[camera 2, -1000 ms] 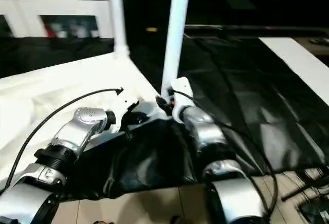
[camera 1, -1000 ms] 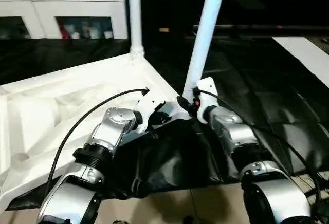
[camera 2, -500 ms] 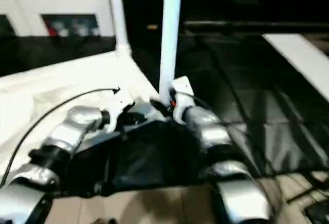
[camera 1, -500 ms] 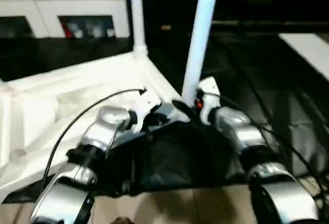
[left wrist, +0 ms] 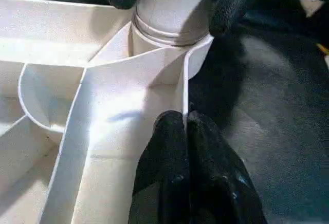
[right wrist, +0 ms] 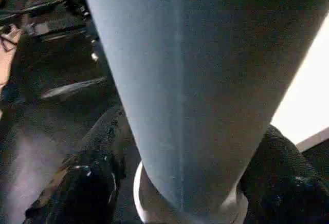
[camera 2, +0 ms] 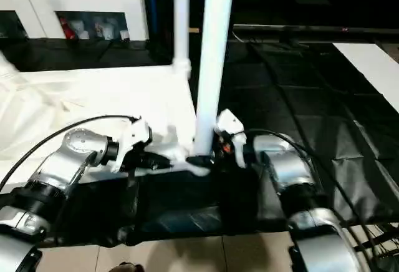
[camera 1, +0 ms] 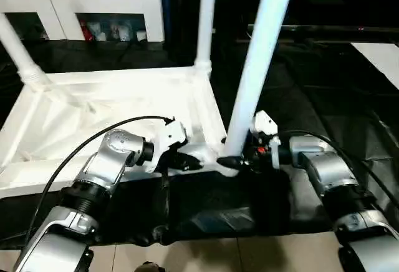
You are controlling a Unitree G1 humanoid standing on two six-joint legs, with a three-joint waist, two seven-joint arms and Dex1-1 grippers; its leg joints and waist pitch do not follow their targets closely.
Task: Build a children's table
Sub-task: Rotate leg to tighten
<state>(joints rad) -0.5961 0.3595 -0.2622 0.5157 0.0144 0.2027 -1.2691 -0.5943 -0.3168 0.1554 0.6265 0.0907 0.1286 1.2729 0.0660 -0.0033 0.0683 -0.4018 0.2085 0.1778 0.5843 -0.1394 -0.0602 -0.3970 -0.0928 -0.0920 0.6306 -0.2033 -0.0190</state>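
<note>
Upturned children's table [camera 1: 112,106]: left claw [left wrist: 186,126] pinched together on its rim by the near corner; right claw [camera 1: 232,160] clamped round the upright leg [camera 1: 259,72] there.

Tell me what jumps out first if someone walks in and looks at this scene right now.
The upturned white children's table lies on black sheeting with white legs sticking up; the nearest leg rises tall at the near corner. The right claw straddles that leg's base, one black finger on each side, while the left claw, shut, pinches the tabletop's edge wall beside it. Behind stands a white cabinet with glass doors.
</note>
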